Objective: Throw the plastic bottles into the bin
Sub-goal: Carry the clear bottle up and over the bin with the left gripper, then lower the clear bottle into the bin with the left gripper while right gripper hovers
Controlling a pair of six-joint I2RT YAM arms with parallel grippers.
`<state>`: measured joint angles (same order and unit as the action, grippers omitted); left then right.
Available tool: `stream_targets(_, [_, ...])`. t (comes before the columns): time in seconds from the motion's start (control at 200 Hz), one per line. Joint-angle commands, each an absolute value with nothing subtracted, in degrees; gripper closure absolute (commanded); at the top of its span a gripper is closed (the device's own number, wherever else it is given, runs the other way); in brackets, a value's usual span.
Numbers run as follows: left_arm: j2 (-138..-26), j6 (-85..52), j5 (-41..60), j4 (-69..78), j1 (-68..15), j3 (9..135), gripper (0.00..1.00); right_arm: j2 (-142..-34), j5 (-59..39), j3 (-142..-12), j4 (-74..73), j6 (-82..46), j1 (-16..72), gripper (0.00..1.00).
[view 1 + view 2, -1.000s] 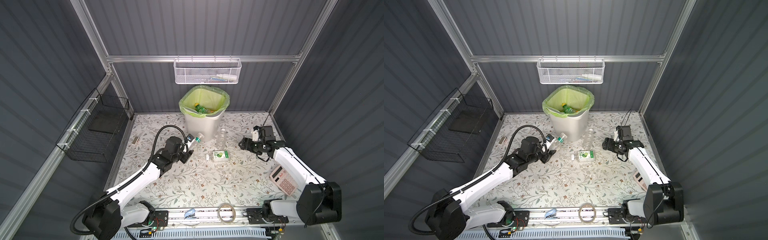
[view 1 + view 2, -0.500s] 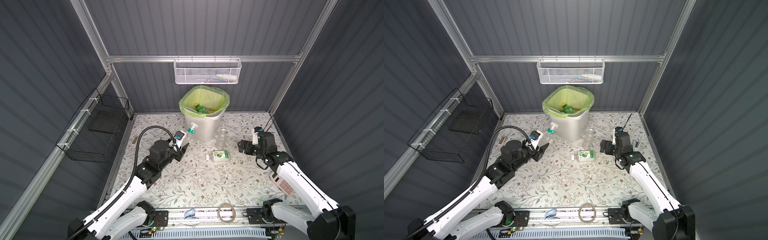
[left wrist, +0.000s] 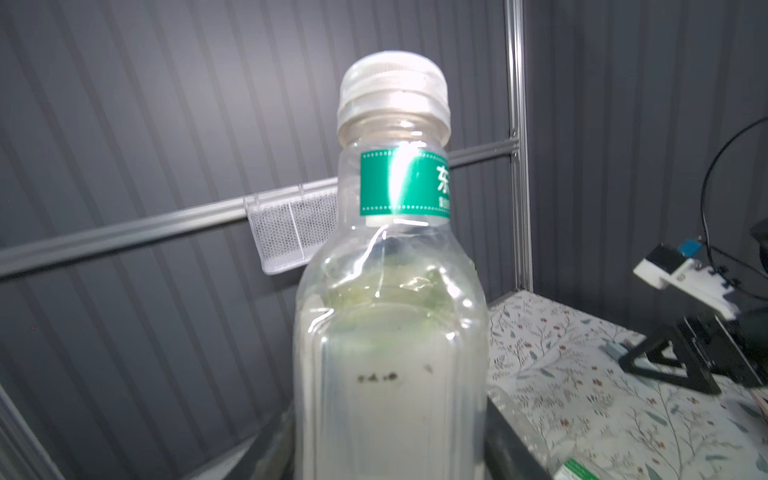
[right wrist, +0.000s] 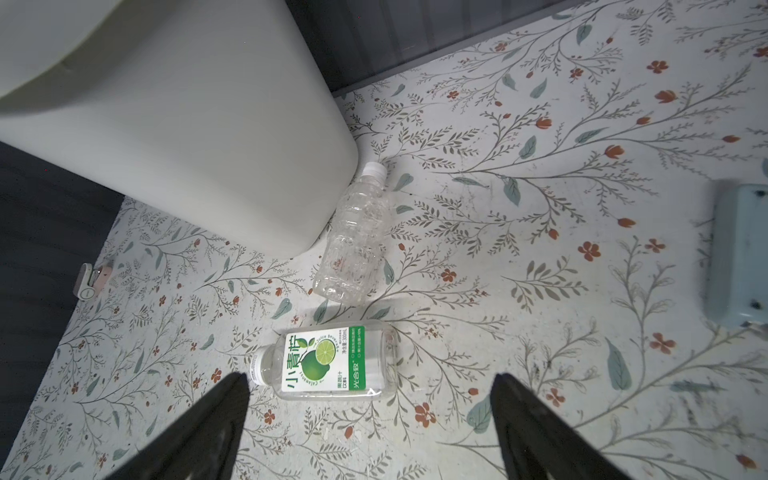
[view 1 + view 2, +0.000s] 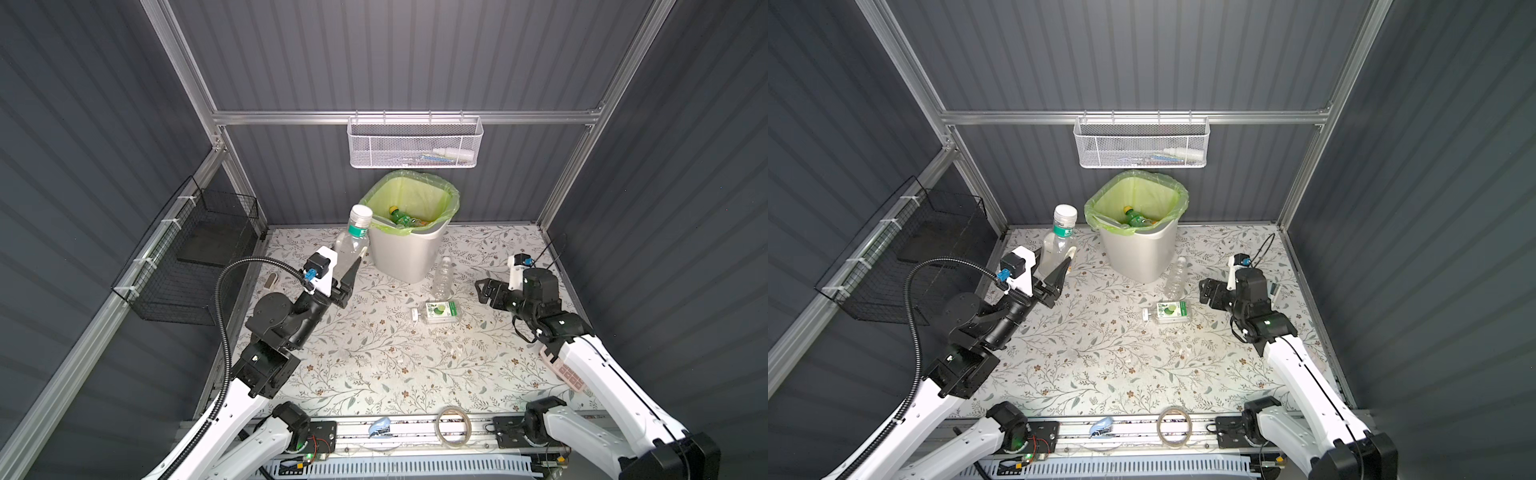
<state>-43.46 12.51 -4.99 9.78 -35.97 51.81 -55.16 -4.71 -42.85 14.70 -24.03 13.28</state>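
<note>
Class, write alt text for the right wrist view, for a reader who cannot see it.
Two plastic bottles lie on a floral tabletop: a lime-labelled juice bottle just ahead of the right gripper, whose jaws stand open, and a clear unlabelled bottle beyond it beside the white bin.

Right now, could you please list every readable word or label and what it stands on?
"小青柠": lime-printed label of the clear plastic bottle lying flat.
"Calamansi": same label.
"东": green neck band of the held clear white-capped bottle; rest cut off.
Other print: unreadable.
</note>
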Motion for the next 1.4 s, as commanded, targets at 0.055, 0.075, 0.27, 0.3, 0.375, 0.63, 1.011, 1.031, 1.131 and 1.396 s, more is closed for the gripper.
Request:
stream_targets(0.055, [-50.77,18.32,1.58,15.89,-36.04,63.61,0.43,-52.11,-5.44,-39.88,11.37,-25.14,13.32,0.08])
stream_targets(0.075, [-51.86,18.72,2.28,16.13,-36.04,65.08,0.42,-51.89,-5.43,-39.67,11.19,-25.17,13.36,0.08])
stream_targets(0.27, [-75.82,17.69,1.47,8.92,-36.04,90.67,0.4,-53.35,-6.77,-39.36,9.52,-25.82,13.36,0.09])
stream_targets(0.3, [-81.68,16.34,-0.77,4.22,-35.87,97.73,0.38,-53.88,-7.36,-39.53,9.24,-26.02,13.36,0.1])
stream_targets(0.375, [-97.11,12.86,-2.53,-13.27,-34.83,119.07,0.15,-54.92,-9.39,-40.03,8.8,-26.46,13.36,0.12])
stream_targets(0.63, [-108.48,9.77,-3.92,-27.71,-34.1,136.63,0.0,-53.91,-10.23,-39.31,12.16,-25.63,14.06,0.13])
stream_targets(1.011, [-91.3,8.75,-8.85,-17.3,-30.67,110.72,0.0,-60.04,-6.1,-44.06,18.21,-26.78,14.56,0.14])
stream_targets(1.031, [-90.64,8.44,-8.95,-17.01,-30.38,109.58,0.0,-60.78,-5.92,-44.47,18.28,-27.11,14.63,0.14])
stream_targets(1.131, [-86.77,7.48,-9.39,-15.89,-29.07,103.85,0.0,-65.43,-4.61,-46.65,19.2,-29.12,15.25,0.14])
stream_targets(1.396, [-83.35,6.18,-6.49,-16.5,-27.84,97.86,0.0,-73.66,-4.23,-52.03,14.2,-34.48,18.6,0.16])
